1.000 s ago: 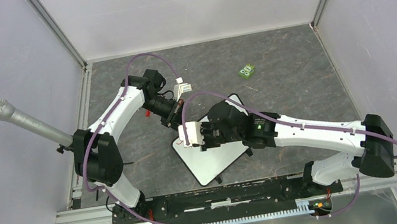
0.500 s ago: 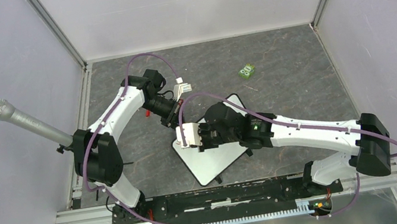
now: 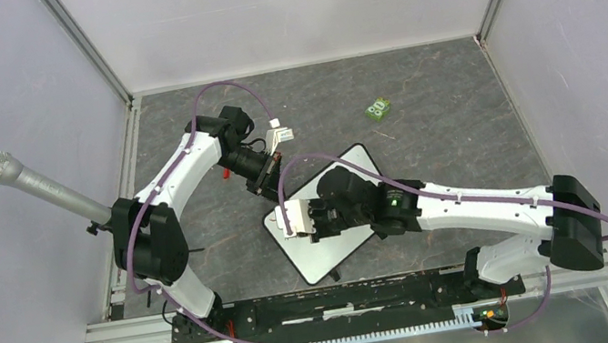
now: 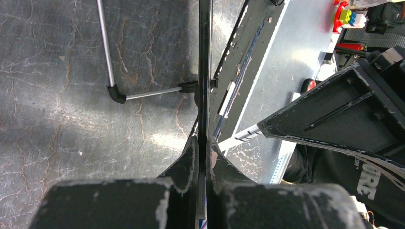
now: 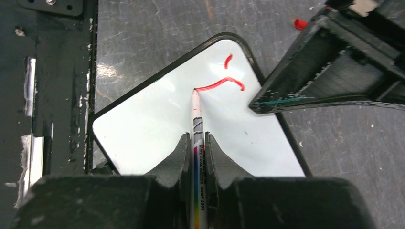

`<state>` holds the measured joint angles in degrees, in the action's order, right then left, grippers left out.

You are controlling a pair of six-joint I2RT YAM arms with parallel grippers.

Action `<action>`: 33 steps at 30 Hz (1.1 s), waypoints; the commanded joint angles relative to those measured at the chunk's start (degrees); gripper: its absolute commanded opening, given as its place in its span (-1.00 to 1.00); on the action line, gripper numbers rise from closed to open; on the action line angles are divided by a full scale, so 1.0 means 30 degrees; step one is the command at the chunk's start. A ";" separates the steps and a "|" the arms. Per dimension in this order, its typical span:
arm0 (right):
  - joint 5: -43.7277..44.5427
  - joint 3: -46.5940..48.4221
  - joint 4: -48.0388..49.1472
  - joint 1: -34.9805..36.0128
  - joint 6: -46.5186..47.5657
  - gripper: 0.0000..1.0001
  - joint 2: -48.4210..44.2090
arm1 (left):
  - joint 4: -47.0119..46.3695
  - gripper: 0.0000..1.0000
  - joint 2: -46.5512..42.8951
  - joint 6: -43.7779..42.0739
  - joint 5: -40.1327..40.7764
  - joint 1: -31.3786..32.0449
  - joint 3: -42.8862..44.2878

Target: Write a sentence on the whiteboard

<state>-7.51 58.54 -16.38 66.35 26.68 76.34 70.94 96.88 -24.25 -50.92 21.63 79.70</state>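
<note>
Counting from the left, we find one grey rod with a knobbly head [image 3: 5, 170] well apart from the left jaws, and one small red cap [image 3: 226, 173] just beside them. Then come one whiteboard [image 3: 331, 250], one marker [image 5: 197, 125], and one small green block [image 3: 379, 108] well beyond the right jaws. The worktop [image 3: 461, 137] is dark grey and crackled.

The whiteboard is flat and glossy white, with rounded corners and a thin dark rim. The left jaws are clamped on that rim, with the board edge-on between them. The right jaws grip the slim white marker, which points straight out ahead of them, and the board lies beneath and ahead.

The sentence [image 5: 228, 79] is only two red strokes, one short and one long and curved, ahead of the right jaws. The marker's tip touches the long stroke's near end.
</note>
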 commanded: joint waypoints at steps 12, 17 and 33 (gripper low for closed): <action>0.0033 0.1218 -0.0627 0.0082 -0.0229 -1.00 -0.0931 | 0.0126 -0.95 -0.0690 -0.0733 -0.0079 0.0086 -0.0081; 0.0212 0.1064 -0.0595 -0.0380 -0.0422 -1.00 -0.1215 | 0.0155 -0.95 -0.0684 -0.0694 -0.0108 0.0086 -0.0031; 0.1053 0.1201 -0.0092 -0.0431 -0.0414 -1.00 -0.0438 | 0.0126 -0.95 -0.0664 -0.0723 -0.0138 0.0110 -0.0040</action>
<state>-4.95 59.72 -18.92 65.12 26.20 74.24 70.94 96.82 -24.34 -51.03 21.63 79.66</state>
